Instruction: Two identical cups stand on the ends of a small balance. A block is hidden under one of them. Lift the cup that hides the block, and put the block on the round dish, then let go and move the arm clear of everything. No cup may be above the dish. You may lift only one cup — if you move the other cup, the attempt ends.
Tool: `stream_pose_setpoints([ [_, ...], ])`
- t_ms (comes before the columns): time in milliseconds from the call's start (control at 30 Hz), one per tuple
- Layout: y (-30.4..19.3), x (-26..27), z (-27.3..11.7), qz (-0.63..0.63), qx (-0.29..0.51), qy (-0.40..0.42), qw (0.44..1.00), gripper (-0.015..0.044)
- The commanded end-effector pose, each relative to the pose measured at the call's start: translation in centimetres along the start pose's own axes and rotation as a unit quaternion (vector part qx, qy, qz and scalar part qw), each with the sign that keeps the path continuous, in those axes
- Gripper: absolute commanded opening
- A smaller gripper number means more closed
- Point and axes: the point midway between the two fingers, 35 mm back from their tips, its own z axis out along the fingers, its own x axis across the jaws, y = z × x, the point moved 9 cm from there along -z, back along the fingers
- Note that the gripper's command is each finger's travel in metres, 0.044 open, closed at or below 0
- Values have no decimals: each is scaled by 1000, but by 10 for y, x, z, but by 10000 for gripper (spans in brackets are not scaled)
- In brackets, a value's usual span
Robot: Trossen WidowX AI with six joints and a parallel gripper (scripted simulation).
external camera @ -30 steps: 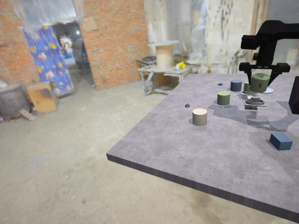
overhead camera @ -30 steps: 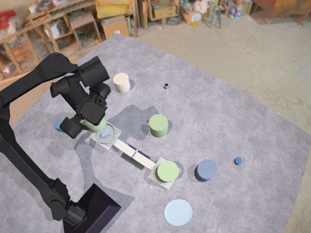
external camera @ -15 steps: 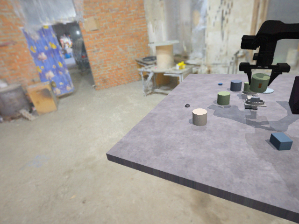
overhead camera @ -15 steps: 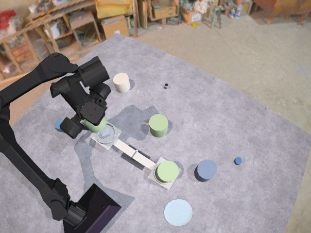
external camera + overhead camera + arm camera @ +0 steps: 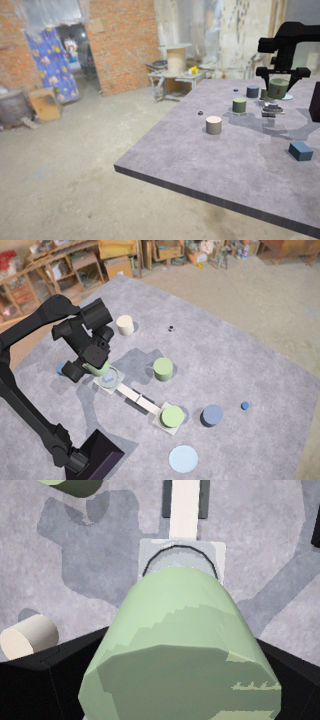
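Note:
My gripper (image 5: 277, 89) is shut on a light green cup (image 5: 97, 370) (image 5: 276, 90) (image 5: 175, 615), held mouth down in the air above one end of the balance (image 5: 127, 392) (image 5: 184, 510). A small grey-blue block (image 5: 108, 376) (image 5: 272, 105) sits uncovered inside the ring on that end; in the wrist view the cup hides nearly all of it. The identical green cup (image 5: 171, 416) (image 5: 263, 93) stands on the balance's other end. The pale blue round dish (image 5: 183, 458) (image 5: 288, 97) lies beyond that end, with nothing on or above it.
A green cylinder (image 5: 163, 369) (image 5: 239, 105) stands beside the balance. A blue-grey cylinder (image 5: 212, 415) (image 5: 252, 91) stands near the covered end. A cream cylinder (image 5: 125, 326) (image 5: 213, 126), a blue box (image 5: 60, 369) (image 5: 301, 152), a small nut (image 5: 171, 329) and a blue disc (image 5: 245, 405) stand farther out.

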Motion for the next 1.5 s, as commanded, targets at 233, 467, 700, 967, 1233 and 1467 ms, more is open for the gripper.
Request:
stream_pose_setpoints([
  [233,1,0,-1,1,-1,2,1000,0],
  [467,1,0,-1,1,-1,2,1000,0],
  [700,-16,-4,14,1,-4,-3,1000,0],
  [967,-52,-21,46,-2,-6,-12,1000,0],
  [1233,-83,-45,74,-5,3,-21,1000,0],
  [1467,-95,-58,85,-6,10,-26,1000,0],
])
